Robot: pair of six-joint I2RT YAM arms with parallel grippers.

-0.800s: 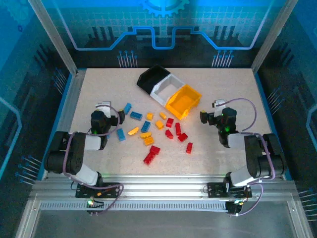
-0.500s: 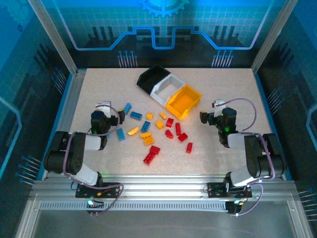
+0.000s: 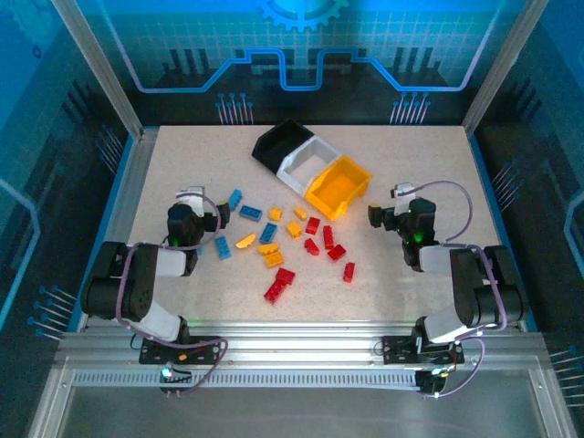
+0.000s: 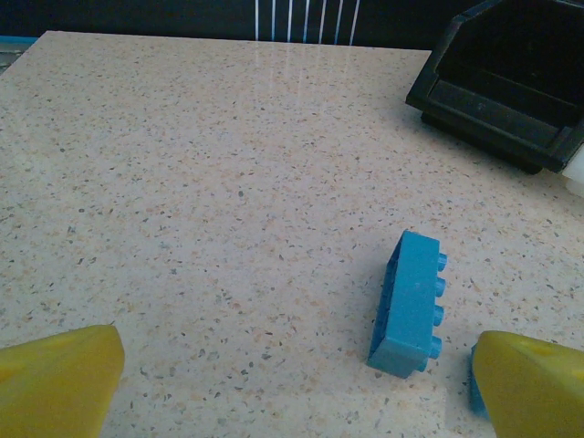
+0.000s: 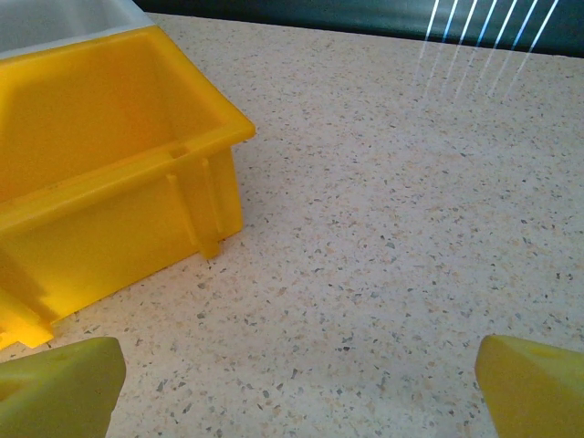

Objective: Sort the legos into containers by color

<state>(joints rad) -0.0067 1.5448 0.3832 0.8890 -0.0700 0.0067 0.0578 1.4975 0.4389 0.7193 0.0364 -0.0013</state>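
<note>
The legos lie loose on the table's middle: blue bricks (image 3: 251, 213) to the left, yellow-orange ones (image 3: 273, 258) in the centre, red ones (image 3: 328, 236) to the right. The containers stand joined in a slanted row at the back: black (image 3: 278, 143), white (image 3: 306, 164), yellow-orange (image 3: 338, 187). My left gripper (image 3: 212, 212) rests low at the left of the bricks, open and empty. In its wrist view a blue brick (image 4: 411, 304) lies on its side just ahead of the right fingertip (image 4: 534, 383). My right gripper (image 3: 376, 214) is open and empty, right of the yellow bin (image 5: 100, 182).
A speckled beige table (image 3: 420, 155) with raised frame rails around it. Bare tabletop stretches behind the left gripper's brick up to the black bin (image 4: 511, 91), and to the right of the yellow bin. Both arm bases sit at the near edge.
</note>
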